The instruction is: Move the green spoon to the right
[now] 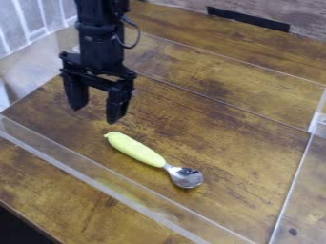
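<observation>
The green spoon (151, 157) lies flat on the wooden table (242, 114), its yellow-green handle toward the left and its shiny metal bowl toward the lower right. My gripper (95, 107) hangs pointing down, up and to the left of the handle's end, apart from the spoon. Its two black fingers (116, 103) stand wide open with nothing between them.
Clear plastic walls (90, 172) fence the table along the front, left and right edges. A dark flat object (249, 18) lies at the far back. A white railing (32, 24) stands at the upper left.
</observation>
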Controlling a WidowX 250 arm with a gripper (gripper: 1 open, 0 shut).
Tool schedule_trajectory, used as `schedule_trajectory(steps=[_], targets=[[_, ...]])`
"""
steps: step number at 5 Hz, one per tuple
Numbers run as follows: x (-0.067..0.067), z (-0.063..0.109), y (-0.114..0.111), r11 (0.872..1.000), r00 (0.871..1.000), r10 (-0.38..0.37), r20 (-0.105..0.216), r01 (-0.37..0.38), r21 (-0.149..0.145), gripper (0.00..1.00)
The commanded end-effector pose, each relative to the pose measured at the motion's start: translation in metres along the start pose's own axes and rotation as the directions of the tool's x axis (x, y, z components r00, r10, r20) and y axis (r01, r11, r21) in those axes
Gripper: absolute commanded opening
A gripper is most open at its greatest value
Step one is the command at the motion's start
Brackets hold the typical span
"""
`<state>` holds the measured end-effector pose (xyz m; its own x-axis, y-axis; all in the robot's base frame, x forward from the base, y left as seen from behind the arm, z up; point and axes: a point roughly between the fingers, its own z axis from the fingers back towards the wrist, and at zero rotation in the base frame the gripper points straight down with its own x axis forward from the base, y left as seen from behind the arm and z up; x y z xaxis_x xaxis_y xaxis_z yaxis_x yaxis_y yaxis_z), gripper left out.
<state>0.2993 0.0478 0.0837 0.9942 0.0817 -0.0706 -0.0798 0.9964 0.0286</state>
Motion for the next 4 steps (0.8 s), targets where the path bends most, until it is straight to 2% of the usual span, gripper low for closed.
schedule_trajectory(steps=[1,2,4], targets=[[0.007,0.008,0.014,1.000,0.998,0.021,0.058,-0.021,0.000,1.00],[0.010,0.004,0.018,1.000,0.998,0.029,0.058,-0.029,0.001,1.00],[0.021,0.001,0.030,0.999,0.995,0.052,0.079,-0.051,-0.006,1.00]])
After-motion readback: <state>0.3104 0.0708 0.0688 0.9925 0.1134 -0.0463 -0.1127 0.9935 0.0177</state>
